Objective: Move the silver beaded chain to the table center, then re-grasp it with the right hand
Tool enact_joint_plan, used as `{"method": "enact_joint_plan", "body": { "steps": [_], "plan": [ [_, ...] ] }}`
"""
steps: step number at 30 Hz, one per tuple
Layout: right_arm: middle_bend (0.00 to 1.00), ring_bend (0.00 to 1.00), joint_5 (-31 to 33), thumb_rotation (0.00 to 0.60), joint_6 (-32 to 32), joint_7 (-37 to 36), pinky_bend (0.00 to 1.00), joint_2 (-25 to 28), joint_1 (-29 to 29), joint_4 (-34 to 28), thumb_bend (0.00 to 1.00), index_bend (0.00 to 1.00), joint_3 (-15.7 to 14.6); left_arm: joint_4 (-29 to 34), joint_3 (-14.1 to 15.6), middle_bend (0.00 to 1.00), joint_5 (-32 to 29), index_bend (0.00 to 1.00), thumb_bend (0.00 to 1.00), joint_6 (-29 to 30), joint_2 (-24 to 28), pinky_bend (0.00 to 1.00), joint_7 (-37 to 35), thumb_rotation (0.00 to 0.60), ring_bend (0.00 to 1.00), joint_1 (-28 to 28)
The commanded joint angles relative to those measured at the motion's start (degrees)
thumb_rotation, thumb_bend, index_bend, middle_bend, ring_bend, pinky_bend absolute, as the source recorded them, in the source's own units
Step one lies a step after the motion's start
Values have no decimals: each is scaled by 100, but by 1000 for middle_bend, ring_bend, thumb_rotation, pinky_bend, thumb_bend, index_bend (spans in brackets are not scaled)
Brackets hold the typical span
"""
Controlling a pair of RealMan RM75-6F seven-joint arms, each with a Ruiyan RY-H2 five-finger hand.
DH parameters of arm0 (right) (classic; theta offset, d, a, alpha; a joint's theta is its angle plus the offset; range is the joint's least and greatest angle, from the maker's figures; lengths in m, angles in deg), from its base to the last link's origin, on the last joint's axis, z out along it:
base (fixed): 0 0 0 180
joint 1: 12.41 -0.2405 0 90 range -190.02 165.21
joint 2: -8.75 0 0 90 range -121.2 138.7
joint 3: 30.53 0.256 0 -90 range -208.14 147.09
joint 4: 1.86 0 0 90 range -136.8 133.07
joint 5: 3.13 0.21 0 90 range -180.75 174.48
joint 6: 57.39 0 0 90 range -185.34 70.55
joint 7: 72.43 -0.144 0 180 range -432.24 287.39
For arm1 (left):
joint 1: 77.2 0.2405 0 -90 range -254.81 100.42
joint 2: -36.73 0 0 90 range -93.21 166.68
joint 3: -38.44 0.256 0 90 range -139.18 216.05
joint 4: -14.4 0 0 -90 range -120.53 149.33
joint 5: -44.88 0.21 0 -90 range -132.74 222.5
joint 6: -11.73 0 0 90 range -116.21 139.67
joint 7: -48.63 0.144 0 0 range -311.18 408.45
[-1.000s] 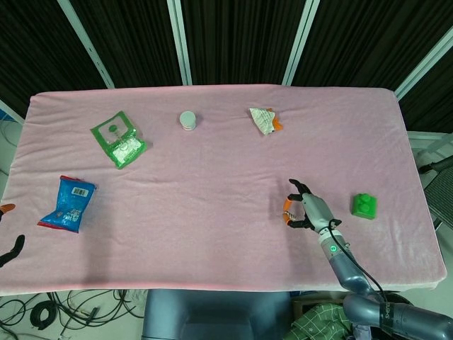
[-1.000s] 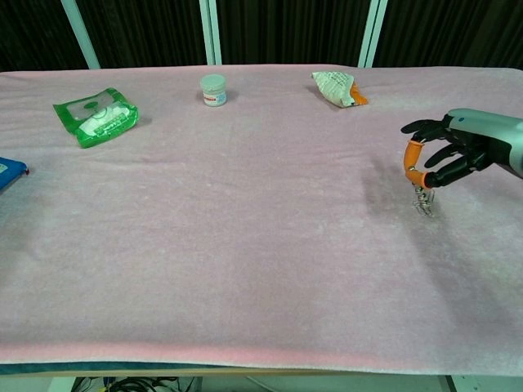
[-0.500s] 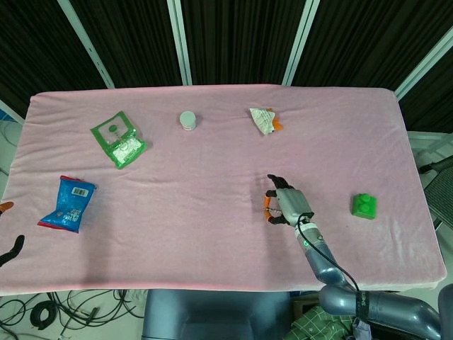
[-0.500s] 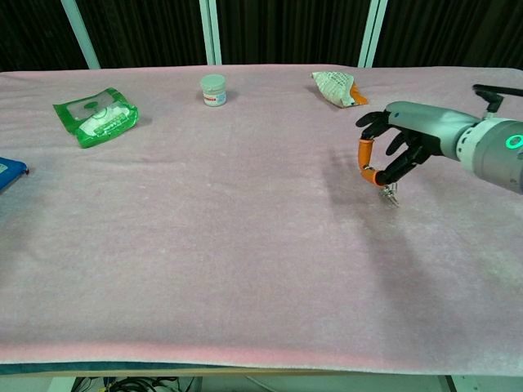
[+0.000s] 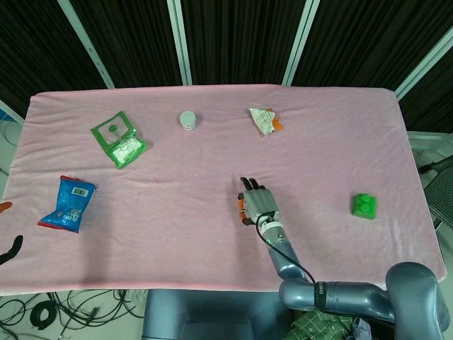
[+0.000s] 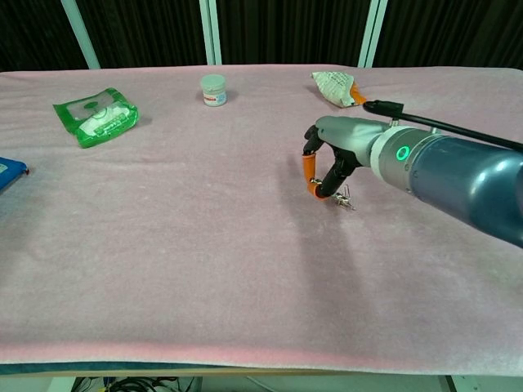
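Silver beaded chain (image 6: 343, 198): pinched in the right hand (image 6: 329, 158) near the table's (image 5: 212, 234) middle, stretched out through the fingers, long axis slanting gently down to the right, lower end at or just above the pink cloth. Left hand (image 5: 8, 248): only one orange and one black fingertip show at the head view's left edge; its pose cannot be told.

no readable text, print on blue packet (image 5: 68, 203) and green packet (image 5: 118, 139) too small
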Motion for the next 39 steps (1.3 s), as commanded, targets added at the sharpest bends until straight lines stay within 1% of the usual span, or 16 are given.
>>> {"method": "enact_joint_plan", "body": {
  "steps": [1,2,4,6,9,11,15,20,23,26,29,32,35,37,39],
  "plan": [
    [27,41,143,600,-109,172,199,-143,-109,104,348,662,41,-2,4,41,0,228,301,-8,4,0,-11,600,0,-1],
    [27,41,171,600,-125,210,199,-173,-132,130,333,619,42,-1,5,41,-1,228,301,-9,6,0,-15,600,0,-1],
    [24,41,259,600,-164,273,199,-240,-176,172,299,488,73,0,6,41,2,228,301,-9,9,0,-21,600,0,-1],
    [20,41,373,600,-166,306,199,-260,-201,145,265,321,114,-3,8,41,11,228,301,1,8,0,-18,600,0,0],
    [18,41,545,600,-206,427,199,-235,-234,58,242,180,130,-4,11,41,7,229,301,-4,2,0,-1,600,0,-4],
    [17,41,633,600,-241,487,199,-211,-252,-26,218,120,147,-1,12,41,6,229,301,-12,-1,0,16,600,0,-10],
    [11,39,626,600,-305,428,199,-162,-237,-188,160,22,204,-3,12,41,18,229,301,9,-9,0,32,600,0,-7],
    [9,39,555,600,-373,228,199,22,-159,-465,148,3,333,-4,3,41,14,229,301,57,-14,0,27,600,0,12],
    [9,39,210,600,-575,41,199,405,20,-822,148,1,361,0,14,41,7,229,301,42,-14,0,55,600,0,12],
    [9,39,-148,600,-769,-147,199,968,316,-1349,148,0,303,18,34,41,12,229,301,8,-4,0,79,600,0,4],
    [7,39,-827,600,-1056,-401,199,1794,807,-2036,148,0,50,60,57,41,7,227,300,-52,20,0,94,600,0,-10],
    [4,39,-1753,600,-1230,-805,199,2609,1386,-2570,148,0,-424,95,75,41,-17,218,301,-132,55,0,83,600,0,-30],
    [1,36,-2731,600,-1433,-1139,199,3250,1944,-2775,148,0,-1024,121,84,40,-47,202,300,-203,76,0,96,600,0,-54],
    [0,32,-3363,600,-1621,-1327,199,3514,2282,-2761,147,0,-1405,139,96,41,-60,198,300,-248,80,0,118,600,0,-69],
    [0,32,-3878,600,-1893,-1527,199,3667,2621,-2704,147,0,-1722,172,124,41,-72,196,301,-314,92,0,165,600,0,-86]
  ]
}}
